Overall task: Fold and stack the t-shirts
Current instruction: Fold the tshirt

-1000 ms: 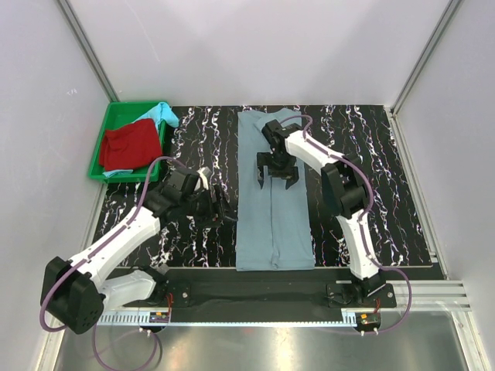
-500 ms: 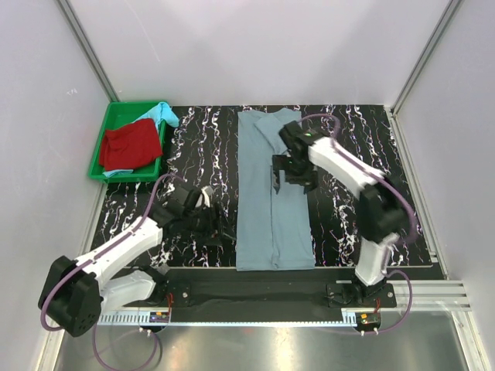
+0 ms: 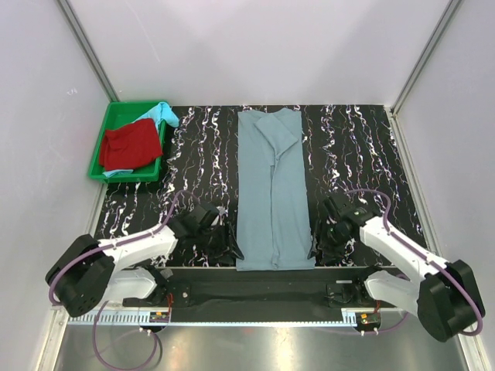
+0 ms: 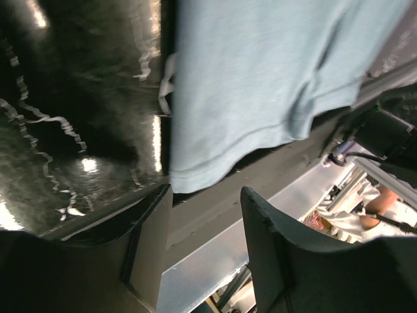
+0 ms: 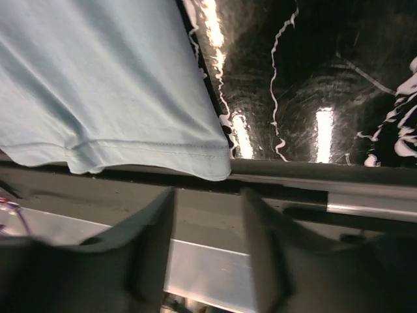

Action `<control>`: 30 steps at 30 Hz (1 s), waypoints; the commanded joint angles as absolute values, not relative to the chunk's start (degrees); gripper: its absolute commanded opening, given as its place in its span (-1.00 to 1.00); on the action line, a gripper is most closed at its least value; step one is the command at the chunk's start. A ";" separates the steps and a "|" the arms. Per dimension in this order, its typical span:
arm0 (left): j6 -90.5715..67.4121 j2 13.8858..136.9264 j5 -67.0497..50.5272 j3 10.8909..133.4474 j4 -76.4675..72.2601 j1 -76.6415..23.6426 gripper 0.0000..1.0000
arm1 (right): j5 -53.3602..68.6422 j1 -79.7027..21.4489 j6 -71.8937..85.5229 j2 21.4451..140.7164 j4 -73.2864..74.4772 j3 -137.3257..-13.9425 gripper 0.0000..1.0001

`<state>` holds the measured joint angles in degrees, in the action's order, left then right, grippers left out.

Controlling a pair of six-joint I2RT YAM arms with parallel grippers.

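Both arms have drawn back toward the near edge since a second ago; the right tool (image 3: pixel 323 236), which then hung over the upper half of the grey-blue t-shirt (image 3: pixel 272 193), now sits low just beside that shirt's near right corner; the left tool (image 3: pixel 227 241) has slid from further out on the tabletop (image 3: pixel 363 154) to the near left corner. The shirt has not shifted; it lies as a long narrow strip, folded lengthwise, from the far edge of the black marbled tabletop to its near edge. In the left wrist view the fingers (image 4: pixel 257 215) stand apart with nothing between them, the hem corner just beyond their tips; the tool is released. In the right wrist view the blurred fingers (image 5: pixel 153 241) are likewise spread and empty, the hem corner just ahead. The red t-shirt (image 3: pixel 130 145) lies in the green tray (image 3: pixel 122 116) at the far left; the turquoise t-shirt (image 3: pixel 162 113) lies under it, spilling over the tray's far right corner.
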<state>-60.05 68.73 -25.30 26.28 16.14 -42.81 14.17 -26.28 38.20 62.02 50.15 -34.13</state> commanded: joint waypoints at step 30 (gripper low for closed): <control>-68.29 72.42 -17.49 23.81 15.63 -48.60 0.17 | 12.39 -26.37 51.94 69.17 46.49 -32.69 -0.07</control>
